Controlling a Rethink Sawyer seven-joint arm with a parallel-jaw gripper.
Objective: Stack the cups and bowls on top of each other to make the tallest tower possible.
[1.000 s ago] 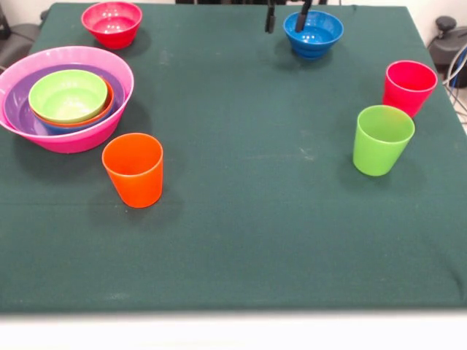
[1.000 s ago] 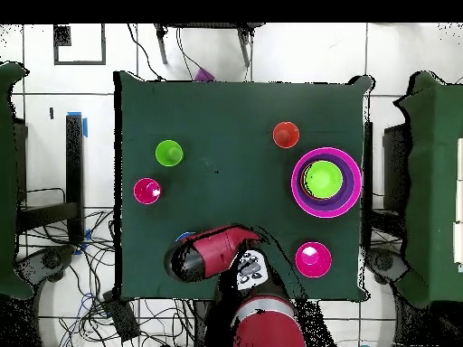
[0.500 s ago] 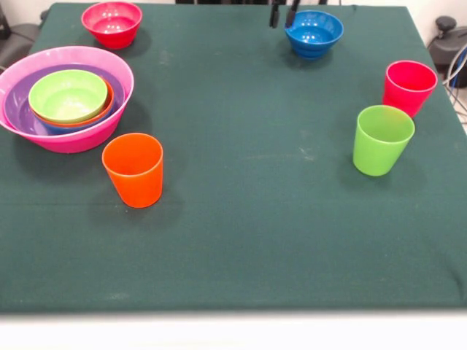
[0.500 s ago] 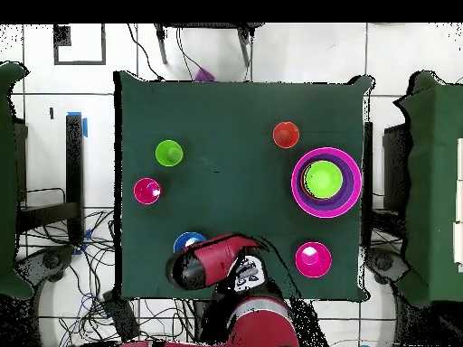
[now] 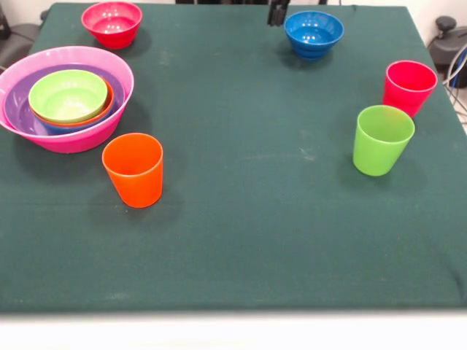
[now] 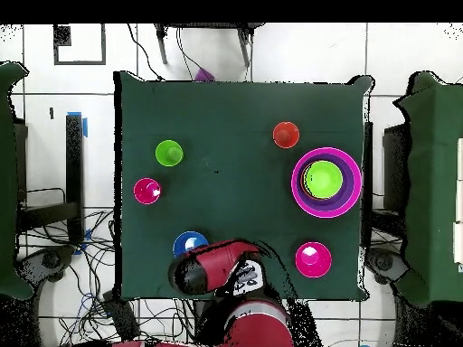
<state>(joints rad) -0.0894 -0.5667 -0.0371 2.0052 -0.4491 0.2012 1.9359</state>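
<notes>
Bowls nested widest-first in the pink bowl (image 5: 73, 135) at nine o'clock suit stacking; claw (image 5: 277, 14) at twelve o'clock, closed.

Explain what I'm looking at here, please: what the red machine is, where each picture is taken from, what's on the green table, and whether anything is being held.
The red machine is a Sawyer robot arm on a pedestal at the table's edge. The front view looks across the green table toward the robot; only the gripper shows, at the top edge beside the dark blue bowl. It holds nothing, and it is closed. The overhead view looks straight down, robot at the bottom.

On the table: a nested stack with a pink bowl outermost, then purple, light blue, orange and a lime green bowl inside. Standing alone are a red-pink bowl, an orange cup, a lime green cup and a red-pink cup.
</notes>
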